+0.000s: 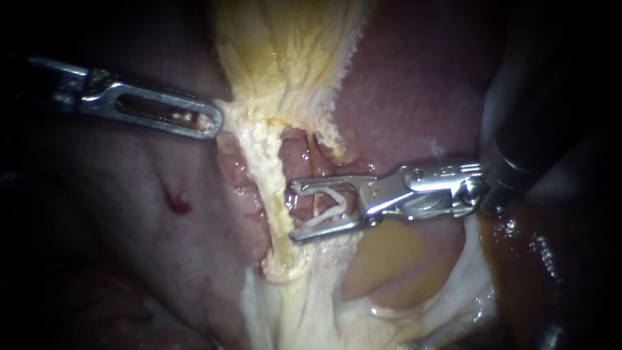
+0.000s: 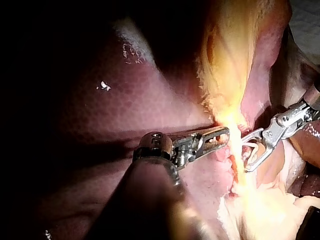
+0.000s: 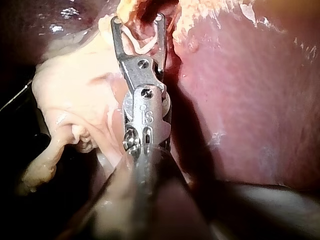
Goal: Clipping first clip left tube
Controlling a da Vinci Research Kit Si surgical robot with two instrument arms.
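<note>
Two right instrument [image 1: 295, 212] jaws stand apart, holding the clip [image 1: 324, 218] just right of the tube [image 1: 311, 155], which runs twelve-to-six; seat deeper and square before squeezing. Left instrument [image 1: 214, 123], ten o'clock, clamps fatty tissue [image 1: 259, 129].

Endoscope close, head-on; wrist cameras look in from opposite sides (left perhaps farther); all share clip [image 1: 322, 218].

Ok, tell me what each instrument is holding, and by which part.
The left instrument grips the pale tissue at its edge, with the jaw tips. The right instrument holds a white clip by its two legs, between the jaws.
</note>
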